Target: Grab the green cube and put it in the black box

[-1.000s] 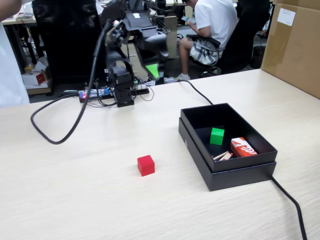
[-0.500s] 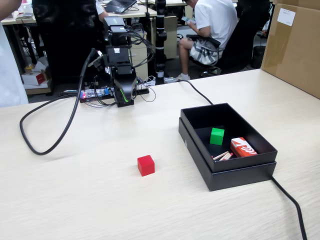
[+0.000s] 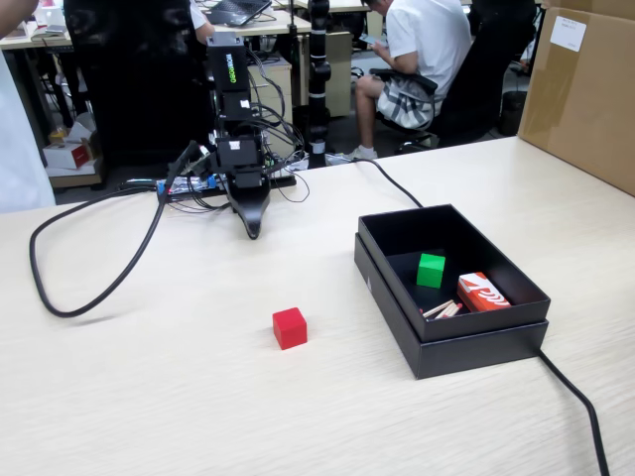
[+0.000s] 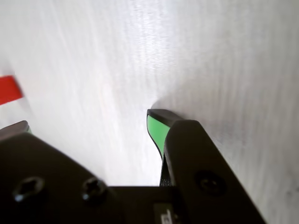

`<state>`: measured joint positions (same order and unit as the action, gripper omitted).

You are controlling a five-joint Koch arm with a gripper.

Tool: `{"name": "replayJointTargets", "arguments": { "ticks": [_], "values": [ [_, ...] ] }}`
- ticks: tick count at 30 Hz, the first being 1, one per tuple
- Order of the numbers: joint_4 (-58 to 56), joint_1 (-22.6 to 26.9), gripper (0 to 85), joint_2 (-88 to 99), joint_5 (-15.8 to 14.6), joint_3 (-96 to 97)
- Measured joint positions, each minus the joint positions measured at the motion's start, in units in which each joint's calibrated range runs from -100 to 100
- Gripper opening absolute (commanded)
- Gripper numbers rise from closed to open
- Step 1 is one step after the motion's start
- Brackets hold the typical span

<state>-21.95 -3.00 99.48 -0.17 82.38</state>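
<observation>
The green cube (image 3: 431, 270) rests on the floor of the black box (image 3: 476, 349), which stands on the right side of the table in the fixed view. My gripper (image 3: 253, 226) hangs folded at the arm's base at the back, tip down just above the tabletop, far to the left of the box. In the wrist view the gripper (image 4: 86, 120) is open, its jaws wide apart over bare table. One green-lined fingertip (image 4: 155, 128) shows at the right. Nothing lies between the jaws.
A red cube (image 3: 290, 327) sits on the table in front of the arm, and its edge shows in the wrist view (image 4: 9, 89). The box also holds a red-and-white packet (image 3: 482, 293) and wooden sticks (image 3: 444, 309). Black cables (image 3: 94, 297) loop left; a cardboard box (image 3: 585, 89) stands far right.
</observation>
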Motion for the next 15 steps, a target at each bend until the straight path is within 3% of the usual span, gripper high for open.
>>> {"name": "replayJointTargets", "arguments": {
  "ticks": [8, 15],
  "values": [
    [24.39, -0.78, 45.9, -1.68, 3.42, 12.60],
    [26.79, -1.22, 49.6, -2.07, 3.81, 13.69]
  ]
}}
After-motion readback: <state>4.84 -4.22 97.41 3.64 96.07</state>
